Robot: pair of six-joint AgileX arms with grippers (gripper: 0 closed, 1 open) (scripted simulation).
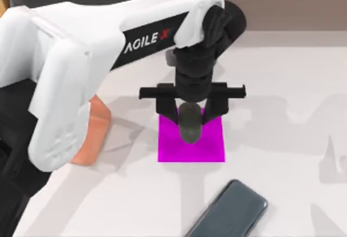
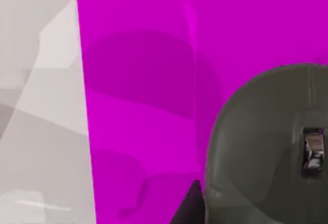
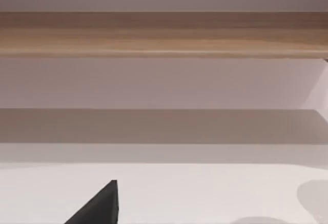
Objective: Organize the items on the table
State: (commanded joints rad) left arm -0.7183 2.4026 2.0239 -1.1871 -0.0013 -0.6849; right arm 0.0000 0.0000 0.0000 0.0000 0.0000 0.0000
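Top view: The left gripper (image 1: pixel 191 119) hangs over the middle of the table (image 1: pixel 282 85), directly above the far half of the magenta pad (image 1: pixel 209 146). Its two fingers (image 1: pixel 166 111) stand on either side of the mouse (image 1: pixel 190 124); whether they press on it or stand slightly apart from it cannot be told. The mouse is a dark grey oval lying lengthwise on the pad, its far end at the pad's far edge. The smartphone (image 1: pixel 230 211) lies flat near the table's near edge, in front of the pad and apart from it, turned at an angle. The salmon-orange phone stand (image 1: pixel 92 134) sits toward the table's left edge, partly covered by the left arm's white housing. The shelf unit (image 1: pixel 282 1) runs along the far edge.

Left wrist view: The camera looks down at close range. The mouse (image 2: pixel 261 152) rests on the magenta pad (image 2: pixel 148 96), its scroll wheel (image 2: pixel 313 149) visible. The white table (image 2: pixel 41 106) borders one straight edge of the pad. A dark fingertip (image 2: pixel 188 206) sits just beside the mouse body.

Right wrist view: The camera faces the shelf unit's wooden board (image 3: pixel 164 34) across the bare table (image 3: pixel 205 193). A dark finger (image 3: pixel 100 206) of the right gripper shows at the frame edge; the state of its fingers cannot be told.
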